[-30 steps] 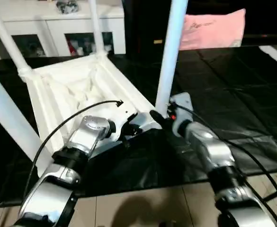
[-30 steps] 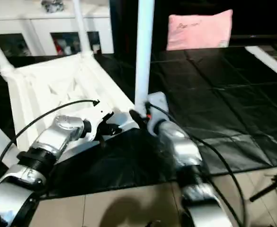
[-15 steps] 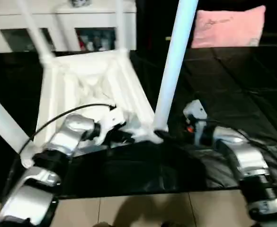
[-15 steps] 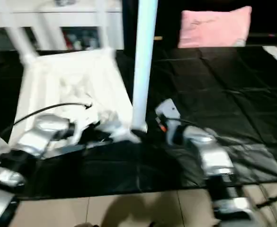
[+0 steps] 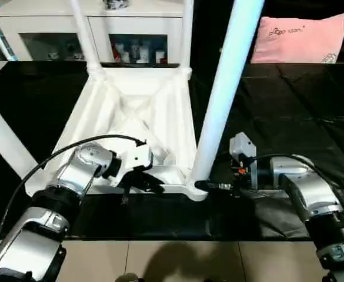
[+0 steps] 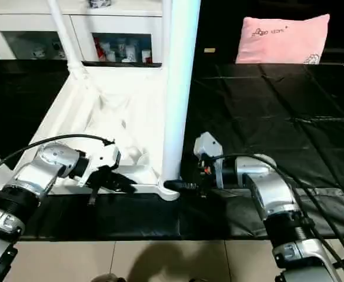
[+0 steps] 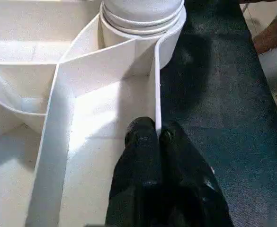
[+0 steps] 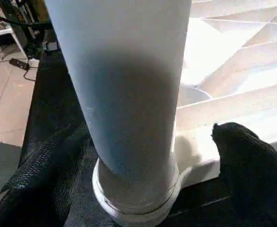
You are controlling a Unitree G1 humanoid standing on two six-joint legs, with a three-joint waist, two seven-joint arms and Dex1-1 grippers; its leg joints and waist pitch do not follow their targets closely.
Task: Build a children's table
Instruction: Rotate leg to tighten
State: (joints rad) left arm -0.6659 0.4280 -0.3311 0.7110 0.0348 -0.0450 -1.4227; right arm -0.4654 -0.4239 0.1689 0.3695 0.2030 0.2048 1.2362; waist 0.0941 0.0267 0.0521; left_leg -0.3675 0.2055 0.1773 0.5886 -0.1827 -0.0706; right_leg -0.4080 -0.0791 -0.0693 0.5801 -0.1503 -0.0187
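The children's table lies upside down on the black mat, its white ribbed tabletop (image 5: 130, 111) facing up. Tapered white legs stand in its corner sockets: the near right leg (image 5: 224, 94), a near left leg (image 5: 4, 141) and two far ones (image 5: 83, 35) (image 5: 187, 35). My left gripper (image 7: 157, 132) is shut on the thin near rim of the tabletop, close to the near right socket (image 7: 143, 28). My right gripper (image 5: 210, 186) is open, with one black finger (image 8: 48, 161) on each side of the near right leg's base (image 8: 138, 189).
A white glass-door cabinet (image 5: 130, 35) stands behind the table. A pink pillow (image 5: 304, 38) lies at the back right. The black mat (image 5: 301, 106) stretches to the right. Tiled floor (image 5: 160, 258) begins at the mat's near edge.
The head view has shifted. My right gripper's fingers have spread wider around the near right leg's base, and that forearm now lies lower. The left grip is unchanged.
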